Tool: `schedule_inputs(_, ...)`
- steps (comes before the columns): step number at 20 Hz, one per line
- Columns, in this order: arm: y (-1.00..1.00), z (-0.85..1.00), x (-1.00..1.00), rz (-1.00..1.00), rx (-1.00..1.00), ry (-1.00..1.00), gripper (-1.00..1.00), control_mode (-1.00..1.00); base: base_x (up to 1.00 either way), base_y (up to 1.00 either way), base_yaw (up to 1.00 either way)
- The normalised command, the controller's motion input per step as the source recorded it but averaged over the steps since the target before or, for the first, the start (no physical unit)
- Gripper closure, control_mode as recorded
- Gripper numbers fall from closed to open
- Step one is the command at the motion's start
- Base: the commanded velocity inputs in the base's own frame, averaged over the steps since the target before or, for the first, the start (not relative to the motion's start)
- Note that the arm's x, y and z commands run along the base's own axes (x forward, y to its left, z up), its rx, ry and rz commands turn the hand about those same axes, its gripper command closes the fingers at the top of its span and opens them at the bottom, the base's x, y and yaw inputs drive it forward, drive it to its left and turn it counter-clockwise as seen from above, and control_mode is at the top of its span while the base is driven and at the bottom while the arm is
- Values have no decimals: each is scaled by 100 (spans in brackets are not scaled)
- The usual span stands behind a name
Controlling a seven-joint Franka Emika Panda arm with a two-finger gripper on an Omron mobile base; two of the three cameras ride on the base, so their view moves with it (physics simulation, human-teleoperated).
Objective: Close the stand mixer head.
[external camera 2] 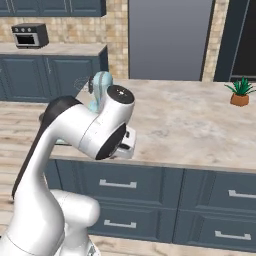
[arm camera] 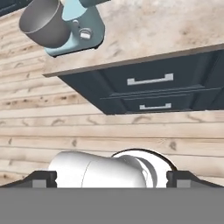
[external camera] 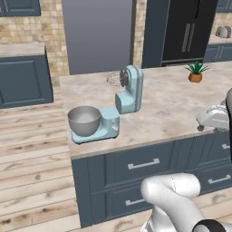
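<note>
The stand mixer head (external camera: 132, 88) is pale blue and tilted up and back on its neck, with its wire whisk (external camera: 115, 79) pointing away over the counter. Below it the grey steel bowl (external camera: 84, 120) sits on the flat blue base (external camera: 105, 128). The head's top (external camera 2: 102, 84) peeks out behind my arm in the right base view. My gripper (arm camera: 111, 180) is open, its dark fingertips (arm camera: 43, 179) far apart with nothing between them. It hangs off the counter's front edge, well to the right of the mixer; the hand view catches the bowl (arm camera: 41, 22) and base (arm camera: 83, 33) at its top left.
The mixer stands near the left front corner of a marble island counter (external camera: 172, 106) with dark blue drawers (external camera: 142, 164) beneath. A potted plant (external camera: 195, 72) stands at the far right. A black fridge (external camera: 188, 31) and wall cabinets lie beyond; wooden floor lies to the left.
</note>
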Motion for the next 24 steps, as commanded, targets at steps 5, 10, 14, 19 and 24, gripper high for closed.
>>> schedule_inputs(5,-1,50,47,1,3,-2,-100,-100,0,0,0)
schedule_inputs(10,-7,36,80,6,3,-13,-100,-100,0,0,0)
schedule_inputs(14,-1,6,100,26,21,-20,-100,-100,0,0,0)
schedule_inputs(19,0,0,100,45,28,-34,-100,-100,0,0,0)
schedule_inputs(24,0,0,94,47,8,-30,-100,-100,0,0,0)
